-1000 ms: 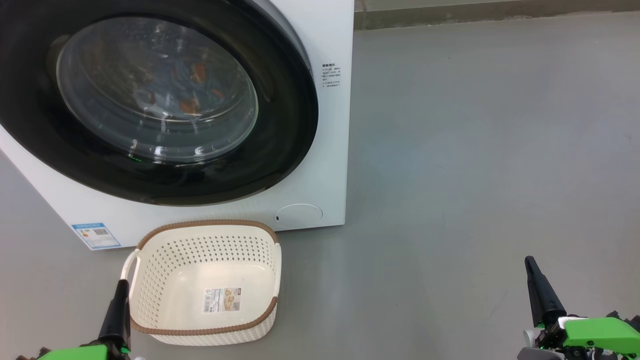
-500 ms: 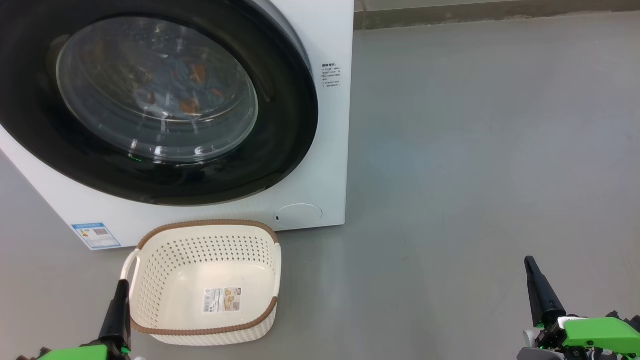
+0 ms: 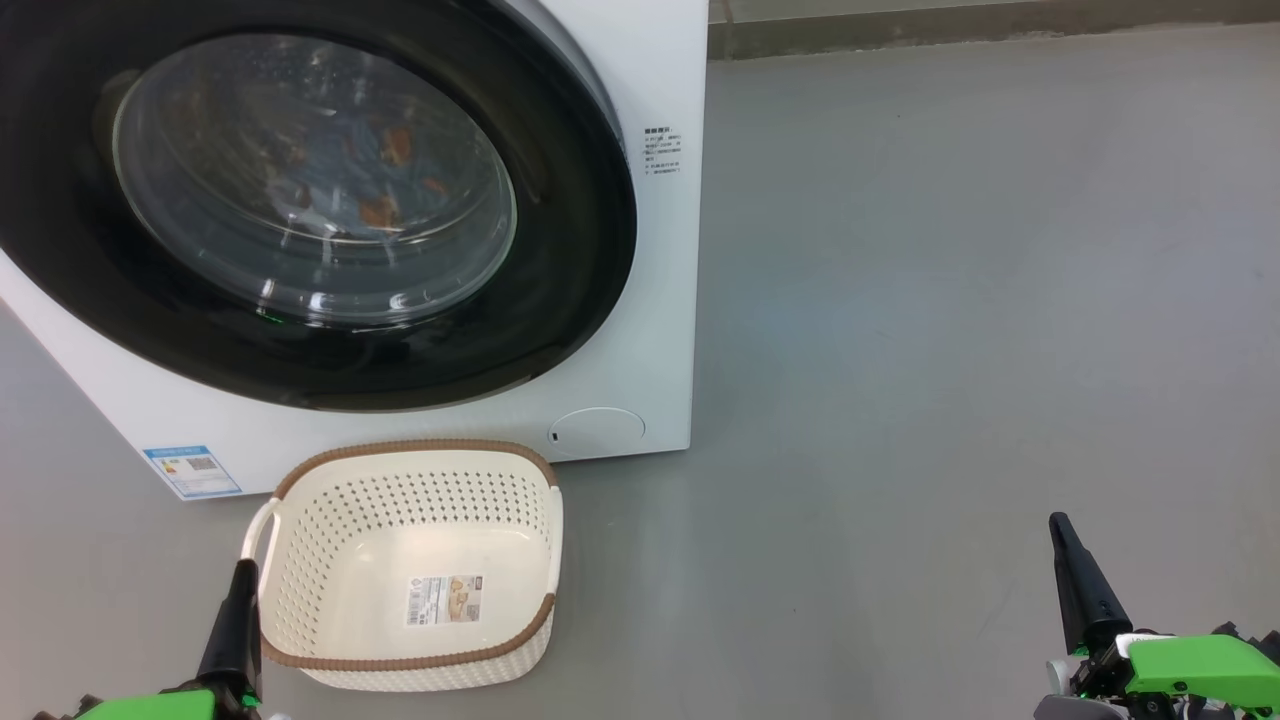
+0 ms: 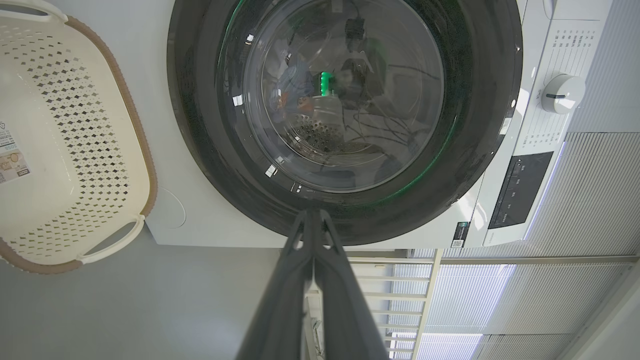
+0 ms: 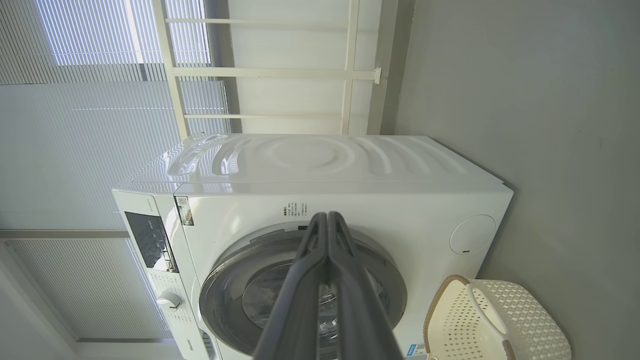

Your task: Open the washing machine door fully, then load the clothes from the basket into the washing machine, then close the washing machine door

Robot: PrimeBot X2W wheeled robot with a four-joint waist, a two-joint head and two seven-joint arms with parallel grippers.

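Note:
The washing machine (image 3: 660,80) fills the upper left of the head view, and its door (image 3: 560,250) lies shut against the front. Through the glass bowl I see the clothes (image 3: 340,170), light blue with orange-brown marks, inside the drum. The basket (image 3: 415,447) stands on the floor before the machine with nothing in it but a label. My left gripper (image 3: 244,568) is shut beside the basket's left handle. My right gripper (image 3: 1057,520) is shut far to the right, over bare floor. In the left wrist view the left gripper (image 4: 312,212) points at the door's black rim (image 4: 475,100). In the right wrist view the right gripper (image 5: 327,215) points at the machine.
Grey floor (image 3: 950,300) stretches to the right of the machine up to a wall base (image 3: 950,25). A round hatch (image 3: 597,432) sits low on the machine's front. A control knob (image 4: 562,93) and dark panel lie beside the door. Window blinds (image 5: 100,125) stand behind.

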